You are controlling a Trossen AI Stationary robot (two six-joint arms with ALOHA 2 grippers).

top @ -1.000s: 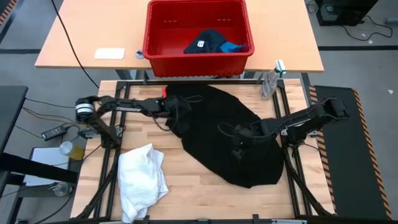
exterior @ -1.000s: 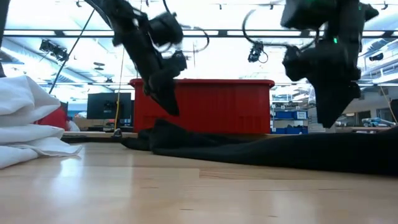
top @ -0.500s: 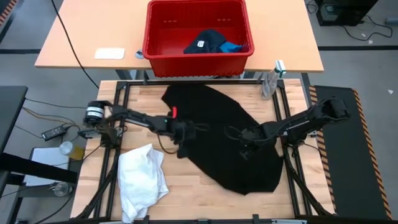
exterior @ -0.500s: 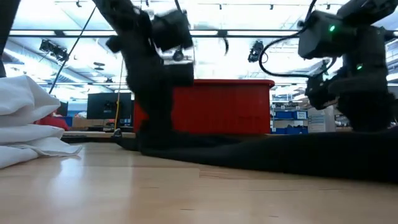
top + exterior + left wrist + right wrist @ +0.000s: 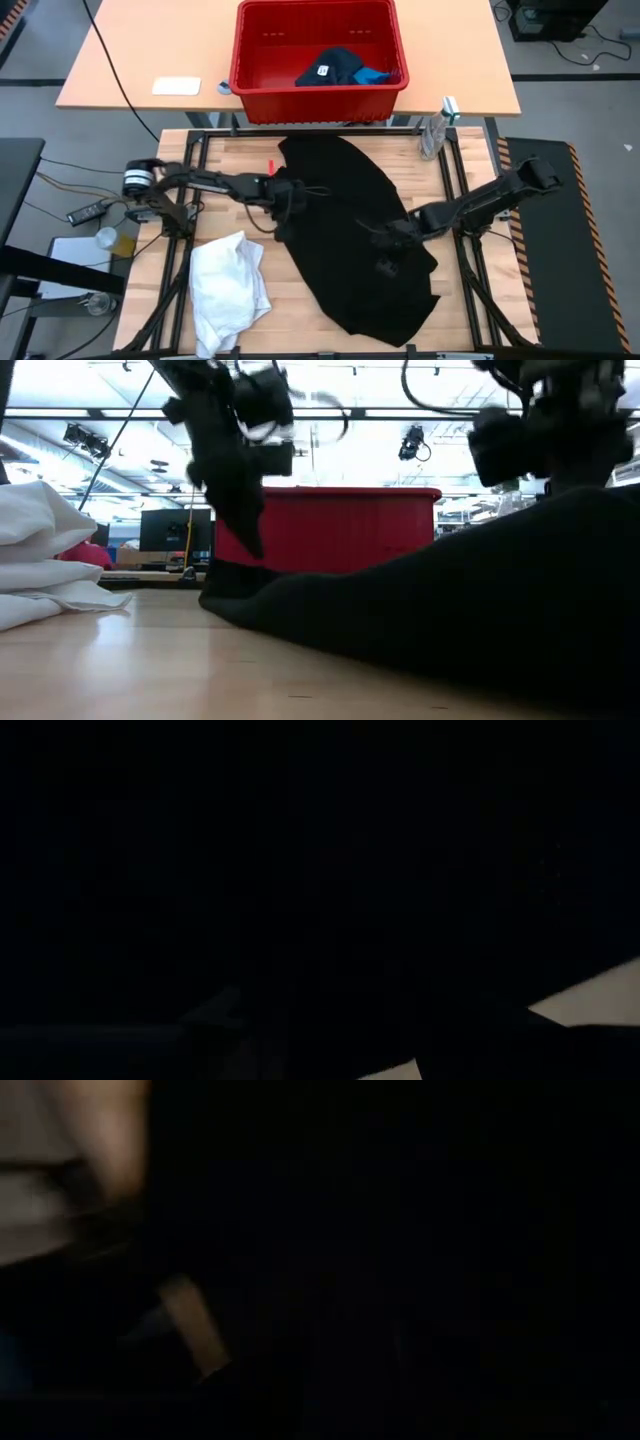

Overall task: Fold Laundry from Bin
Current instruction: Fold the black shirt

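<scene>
While the black garment (image 5: 350,235) lay spread on the tabletop (image 5: 300,305), flattening was in hand.
Both grippers — left (image 5: 285,197), right (image 5: 385,235) — sat on it; finger state unclear. Next: even its edges.

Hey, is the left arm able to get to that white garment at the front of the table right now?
Probably yes. The white garment lies uncovered beside the black garment, just in front of the left gripper, with bare table between. That gripper is busy at the black garment's edge, though.
</scene>
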